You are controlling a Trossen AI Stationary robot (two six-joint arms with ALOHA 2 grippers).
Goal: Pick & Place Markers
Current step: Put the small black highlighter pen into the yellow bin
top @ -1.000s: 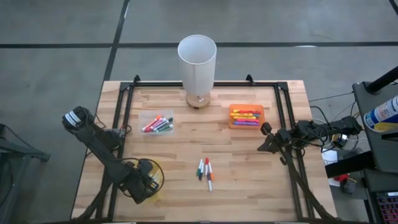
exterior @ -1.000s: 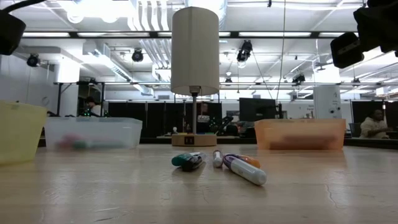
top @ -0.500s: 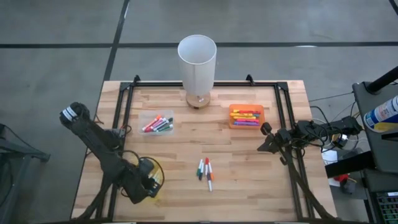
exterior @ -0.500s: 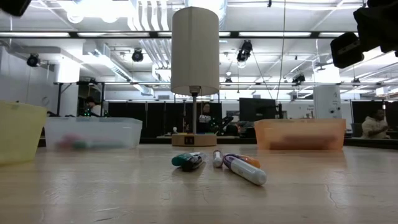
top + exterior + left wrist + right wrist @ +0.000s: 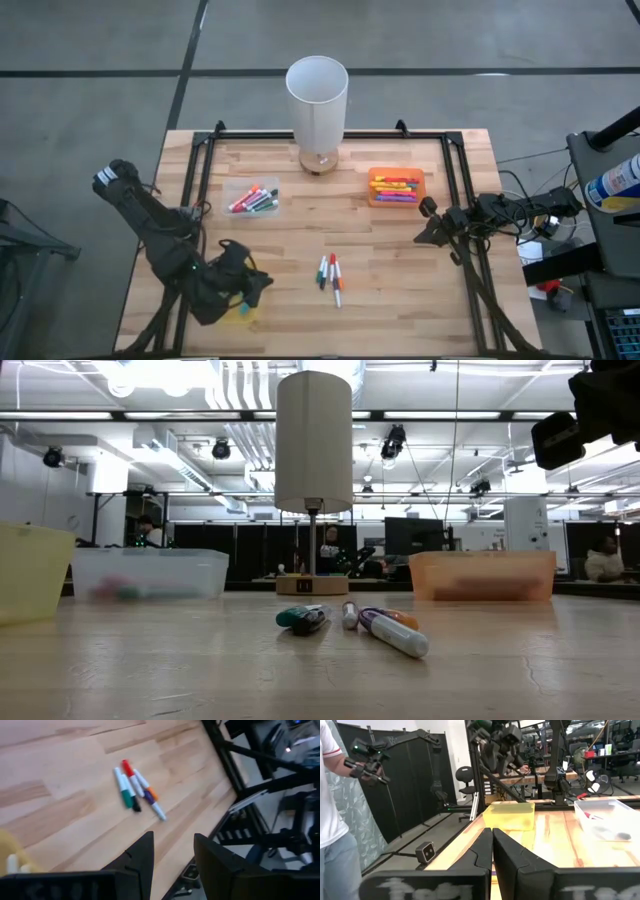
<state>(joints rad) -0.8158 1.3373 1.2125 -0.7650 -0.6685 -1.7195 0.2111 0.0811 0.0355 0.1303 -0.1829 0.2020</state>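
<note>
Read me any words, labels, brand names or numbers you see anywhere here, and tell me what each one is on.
No text can be read in any view.
The markers on the table: any barrel print is too small.
The blue-labelled container off the table's right edge: lettering too blurred.

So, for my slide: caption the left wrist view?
Open left gripper above the table, facing loose markers.

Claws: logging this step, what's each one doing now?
Left claw: open, holding nothing, above the yellow tray.
Right claw: closed, empty.
</note>
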